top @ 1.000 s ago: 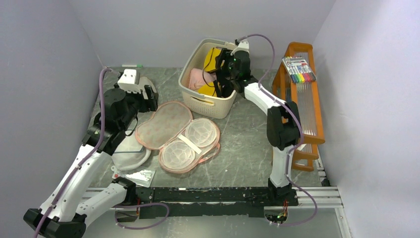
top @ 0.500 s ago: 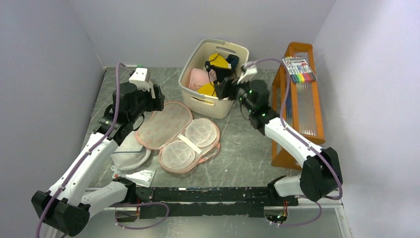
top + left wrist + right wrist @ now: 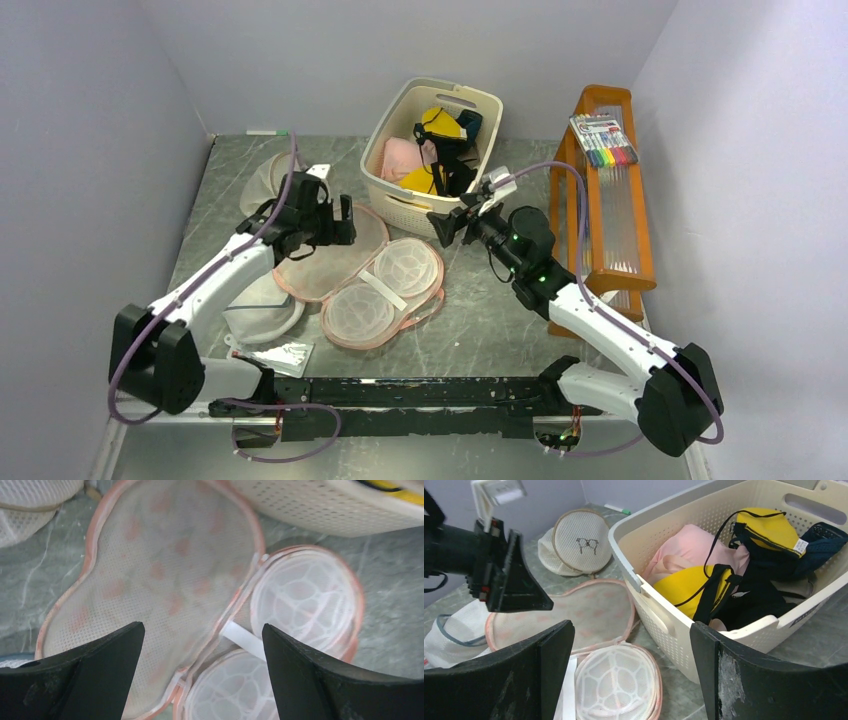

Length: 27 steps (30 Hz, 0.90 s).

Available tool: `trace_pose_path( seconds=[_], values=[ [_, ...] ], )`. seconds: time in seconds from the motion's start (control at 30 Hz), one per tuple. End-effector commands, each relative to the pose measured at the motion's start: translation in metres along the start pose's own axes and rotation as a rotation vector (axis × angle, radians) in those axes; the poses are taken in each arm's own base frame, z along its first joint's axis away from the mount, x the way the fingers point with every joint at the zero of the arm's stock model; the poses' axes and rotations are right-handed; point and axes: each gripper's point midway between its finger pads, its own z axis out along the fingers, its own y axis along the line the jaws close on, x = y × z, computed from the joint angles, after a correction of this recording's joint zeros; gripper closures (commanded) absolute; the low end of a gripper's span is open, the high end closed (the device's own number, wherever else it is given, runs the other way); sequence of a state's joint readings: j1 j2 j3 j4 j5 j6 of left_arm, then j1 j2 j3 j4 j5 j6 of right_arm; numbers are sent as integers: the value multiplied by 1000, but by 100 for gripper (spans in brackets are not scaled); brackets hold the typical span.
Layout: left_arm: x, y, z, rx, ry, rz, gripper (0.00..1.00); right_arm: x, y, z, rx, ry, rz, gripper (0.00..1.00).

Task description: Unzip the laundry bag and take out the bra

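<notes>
The peach-pink laundry bag [image 3: 330, 252] lies unzipped and spread flat on the table, its printed lid to the left and two white cage cups [image 3: 385, 290] to the right. The yellow bra [image 3: 440, 123] with black straps lies in the cream basket [image 3: 425, 215], outside the bag. My left gripper [image 3: 345, 222] is open and empty above the lid's far edge; the left wrist view shows the lid [image 3: 160, 580] and a cup [image 3: 305, 600] between its fingers. My right gripper [image 3: 440, 225] is open and empty just in front of the basket. The right wrist view shows the bra [image 3: 769, 527] in the basket [image 3: 664, 510].
A pink garment [image 3: 405, 155] and a dark navy one [image 3: 470, 122] share the basket. A beige round bag [image 3: 268, 175] lies at the far left, a white mesh bag [image 3: 262, 305] and a foil packet [image 3: 282, 355] at the near left. An orange rack [image 3: 605, 200] holding markers [image 3: 603, 140] stands at the right.
My right gripper has pulled back out of the basket to a spot in front of it, empty. My left gripper has swung right, over the bag's lid.
</notes>
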<state>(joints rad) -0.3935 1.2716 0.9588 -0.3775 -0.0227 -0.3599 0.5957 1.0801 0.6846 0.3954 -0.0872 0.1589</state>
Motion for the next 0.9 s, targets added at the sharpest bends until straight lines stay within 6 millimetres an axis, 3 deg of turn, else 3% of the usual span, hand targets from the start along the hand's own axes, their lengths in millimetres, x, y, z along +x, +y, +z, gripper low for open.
trace_pose_path(
  seconds=[0.0, 0.03, 0.23, 0.33, 0.5, 0.73, 0.87],
  values=[
    [10, 30, 9, -161, 132, 71, 2, -6, -7, -3, 34, -53, -20, 13],
    [19, 42, 17, -226, 202, 112, 4, -4, -8, -3, 39, -51, -21, 13],
    [29, 90, 38, -484, 368, 270, 11, -6, -15, -6, 79, -54, -37, 13],
    [36, 93, 62, -412, 378, 262, 10, -8, -18, -8, 91, -65, -44, 13],
    [22, 86, 85, -229, 329, 184, 20, -9, -17, -10, 86, -75, -43, 13],
    [9, 122, 95, -253, 335, 130, 38, -6, -15, -9, 74, -77, -40, 13],
    [16, 135, 111, -271, 350, 116, 45, -3, -16, -7, 77, -69, -41, 13]
  ],
)
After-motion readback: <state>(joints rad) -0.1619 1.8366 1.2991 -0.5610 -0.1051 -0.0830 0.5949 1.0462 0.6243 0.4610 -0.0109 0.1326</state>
